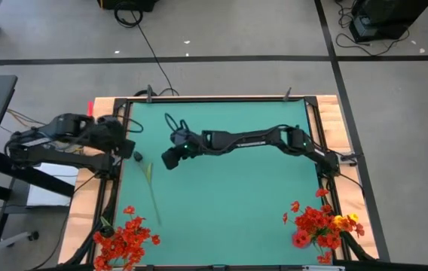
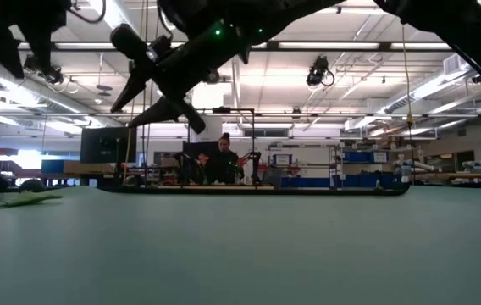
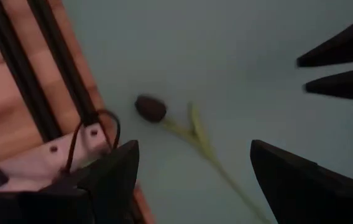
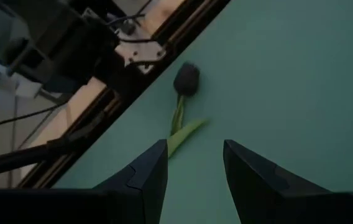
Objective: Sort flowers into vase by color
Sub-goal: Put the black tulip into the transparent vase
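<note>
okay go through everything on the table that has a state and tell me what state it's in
Dark-headed flower: lying flat on the green mat, loose, held by neither gripper.
Red-orange bunch: standing at the mat's near left corner.
Red and yellow bunch: standing at the near right corner.
Left gripper: open, empty, above the dark-headed flower.
Right gripper: open, empty, raised nearby.

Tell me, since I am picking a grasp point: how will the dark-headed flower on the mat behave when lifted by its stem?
The dark-headed flower lies flat on the green mat. Its stem looks long and thin, so it would probably droop at both ends. It seems light. The rounded head might roll the stem if nudged. The open right end effector hovers above it.
</note>
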Motion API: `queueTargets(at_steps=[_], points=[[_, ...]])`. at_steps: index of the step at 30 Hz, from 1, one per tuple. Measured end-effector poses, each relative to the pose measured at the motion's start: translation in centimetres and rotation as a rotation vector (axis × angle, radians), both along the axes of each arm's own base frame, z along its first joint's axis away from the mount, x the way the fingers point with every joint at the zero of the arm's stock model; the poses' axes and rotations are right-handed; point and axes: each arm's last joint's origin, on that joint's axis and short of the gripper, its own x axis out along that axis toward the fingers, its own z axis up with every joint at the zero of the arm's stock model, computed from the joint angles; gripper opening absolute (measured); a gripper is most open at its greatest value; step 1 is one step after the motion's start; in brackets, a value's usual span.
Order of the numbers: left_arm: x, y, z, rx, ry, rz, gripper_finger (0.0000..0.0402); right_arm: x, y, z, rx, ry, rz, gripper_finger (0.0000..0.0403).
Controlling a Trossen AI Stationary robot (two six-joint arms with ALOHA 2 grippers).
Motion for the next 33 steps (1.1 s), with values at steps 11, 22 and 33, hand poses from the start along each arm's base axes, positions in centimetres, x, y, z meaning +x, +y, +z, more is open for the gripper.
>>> queueTargets(at_steps=[11,22,33], points=[[0.7,-0.2,-2.2,-0.095,0.05,0.021,0.0313,3.7,1.4,-4.1,0.09,-0.025,0.173,0.0164],[1.9,0.0,-2.4,-0.092,0.057,0.043,0.0313,4.9,1.4,-6.2,0.075,0.072,0.164,0.0164],[5.9,0.2,-3.6,-0.114,0.118,0.123,0.0313,1.5,-0.3,-1.6,-0.02,0.298,0.017,0.0164]])
